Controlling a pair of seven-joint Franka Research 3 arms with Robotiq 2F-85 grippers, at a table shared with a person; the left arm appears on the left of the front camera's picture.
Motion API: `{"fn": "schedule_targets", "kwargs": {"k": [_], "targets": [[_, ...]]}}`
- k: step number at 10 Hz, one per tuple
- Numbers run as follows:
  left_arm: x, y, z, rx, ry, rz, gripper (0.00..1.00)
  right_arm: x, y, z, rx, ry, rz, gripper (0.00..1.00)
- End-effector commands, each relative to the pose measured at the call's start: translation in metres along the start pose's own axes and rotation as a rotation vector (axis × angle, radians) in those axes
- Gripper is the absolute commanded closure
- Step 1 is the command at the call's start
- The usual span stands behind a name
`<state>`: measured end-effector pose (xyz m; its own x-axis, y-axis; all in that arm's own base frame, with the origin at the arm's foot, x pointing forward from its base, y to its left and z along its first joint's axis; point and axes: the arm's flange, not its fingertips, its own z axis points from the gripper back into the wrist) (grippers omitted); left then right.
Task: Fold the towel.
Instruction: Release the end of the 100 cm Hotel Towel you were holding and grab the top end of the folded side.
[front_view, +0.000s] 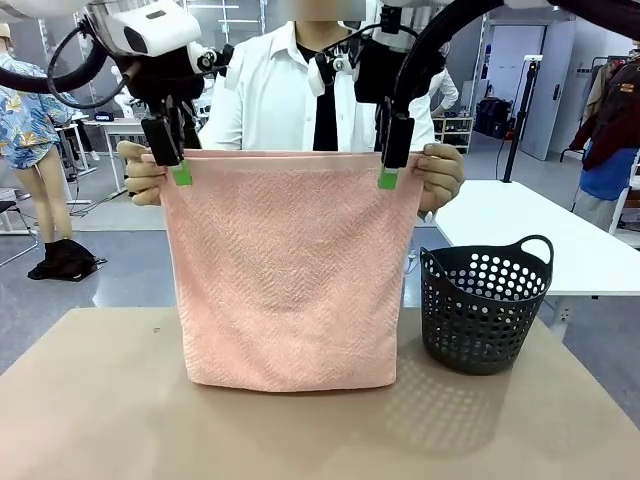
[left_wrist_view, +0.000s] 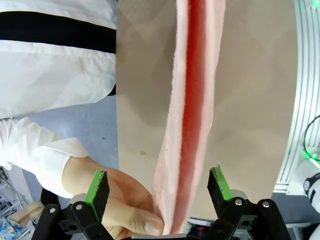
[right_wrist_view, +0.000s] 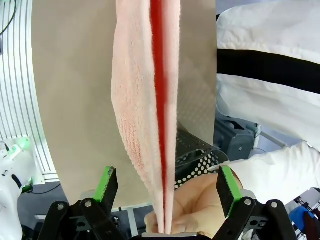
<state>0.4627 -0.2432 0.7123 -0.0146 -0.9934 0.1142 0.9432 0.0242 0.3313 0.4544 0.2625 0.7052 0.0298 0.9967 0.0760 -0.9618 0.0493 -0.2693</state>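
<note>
- The towel (front_view: 290, 270) hangs upright over the table (front_view: 90, 400). A person at the far side holds it by its two top corners.
- The wrist views look down between two hanging layers, so the towel is doubled. The open edges are at the top and the fold is at the bottom.
- The lower edge is at or just above the tabletop. Contact cannot be confirmed.
- Left gripper (front_view: 178, 168): jaws fully spread, one finger on each side of the top edge. It stands just beside the person's hand (left_wrist_view: 115, 200) and grips nothing.
- Right gripper (front_view: 390, 172): jaws fully spread and straddling the top edge at the other corner. It stands beside the person's other hand (right_wrist_view: 200, 200) and grips nothing.
- A dark perforated basket (front_view: 485, 310) stands on the table, beside the towel on the right arm's side and clear of it.
- Progress, as a judgement: one halving fold appears complete. The handover is staged but not made, since neither gripper has closed on the cloth.
- Remaining, as a judgement: close both grippers on the corners, take the towel from the person, lay it down and make any further fold.
</note>
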Motion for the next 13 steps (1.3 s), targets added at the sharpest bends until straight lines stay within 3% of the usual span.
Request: {"fn": "schedule_targets", "kwargs": {"k": [1, 3, 4, 5, 6, 7, 8, 9, 11, 13], "targets": [[0.0027, 0.0103, -0.0019, -0.02, 0.049, -0.013, 0.0, 0.0003, -0.0073, -0.0037, 0.039, 0.007, 0.019, 0.0], [0.0036, 0.0131, -0.0074, -0.04, 0.041, -0.003, 0.0, 0.0034, -0.0083, -0.0103, 0.054, 0.02, 0.016, 0.0], [0.0035, 0.0128, -0.0092, -0.048, 0.058, -0.001, 0.51, 0.0039, -0.0099, -0.0127, 0.049, 0.023, 0.015, 0.27], [0.0032, 0.0121, -0.0097, -0.049, 0.061, 0.005, 0.58, 0.0045, -0.0109, -0.0135, 0.052, 0.017, 0.011, 0.6], [0.0026, 0.0114, -0.0078, -0.045, 0.061, 0.011, 1.0, 0.0056, -0.0103, -0.0127, 0.05, 0.011, 0.016, 0.6], [0.0024, 0.0115, -0.0052, -0.034, 0.052, 0.012, 1.0, 0.0062, -0.0106, -0.0117, 0.044, 0.011, 0.019, 1.0], [0.0015, 0.0106, -0.0037, -0.035, 0.055, 0.009, 1.0, 0.0073, -0.01, -0.0124, 0.044, 0.013, 0.02, 0.77], [0.0001, 0.0107, -0.0026, -0.039, 0.049, 0.004, 0.86, 0.0077, -0.0093, -0.0131, 0.046, 0.014, 0.019, 1.0], [0.0007, 0.0101, -0.0021, -0.041, 0.045, 0.009, 1.0, 0.0071, -0.0077, -0.0121, 0.043, 0.014, 0.02, 1.0], [-0.0007, 0.0081, -0.0025, -0.041, 0.044, 0.007, 1.0, 0.0073, -0.0056, -0.0122, 0.037, 0.014, 0.024, 1.0]]}}
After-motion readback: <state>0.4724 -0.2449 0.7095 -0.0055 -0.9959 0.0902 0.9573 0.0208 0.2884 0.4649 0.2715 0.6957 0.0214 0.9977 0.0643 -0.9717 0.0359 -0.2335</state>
